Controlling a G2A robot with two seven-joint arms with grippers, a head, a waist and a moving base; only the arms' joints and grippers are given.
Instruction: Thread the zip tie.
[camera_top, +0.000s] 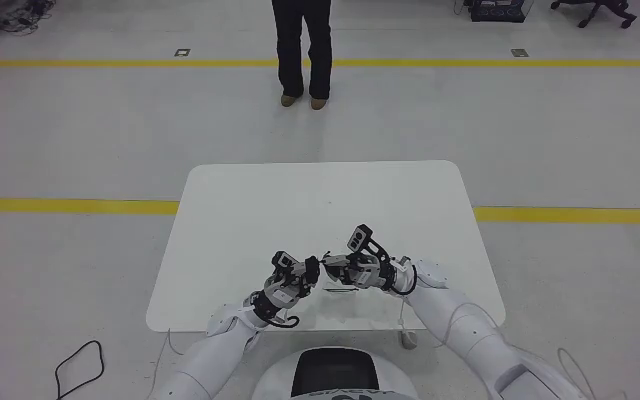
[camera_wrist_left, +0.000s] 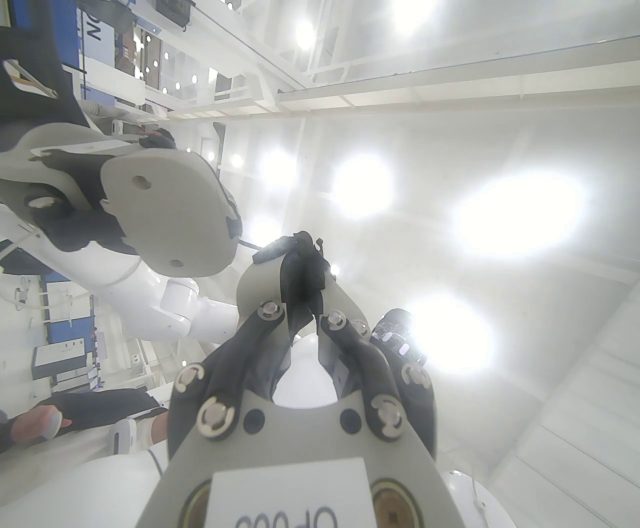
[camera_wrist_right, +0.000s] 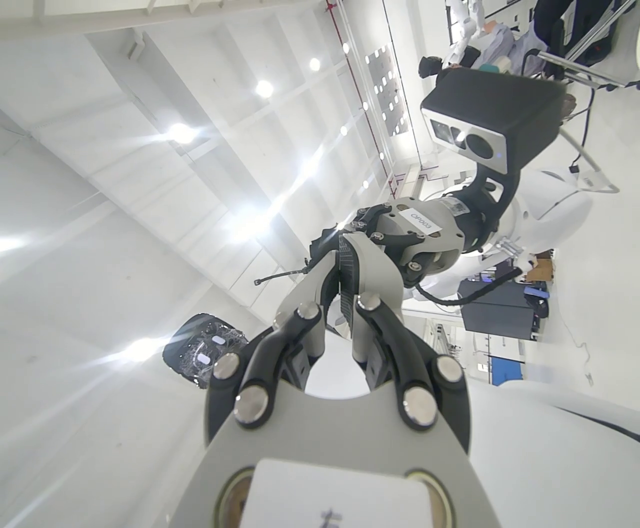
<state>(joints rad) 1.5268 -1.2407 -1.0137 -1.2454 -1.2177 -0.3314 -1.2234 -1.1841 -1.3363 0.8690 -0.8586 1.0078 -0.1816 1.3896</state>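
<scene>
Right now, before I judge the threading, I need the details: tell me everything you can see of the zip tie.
The zip tie is a thin black strip, plastic by its look, held in the air above the table where the left gripper and right gripper meet, both shut on it. A short straight length juts out from between them and ends in a small knob. Whether it is threaded cannot be told.

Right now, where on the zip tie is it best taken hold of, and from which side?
Probably the free end of the zip tie, pinched across its width from the open side: it juts out straight and thin beyond the shut right hand, with nothing around it.
</scene>
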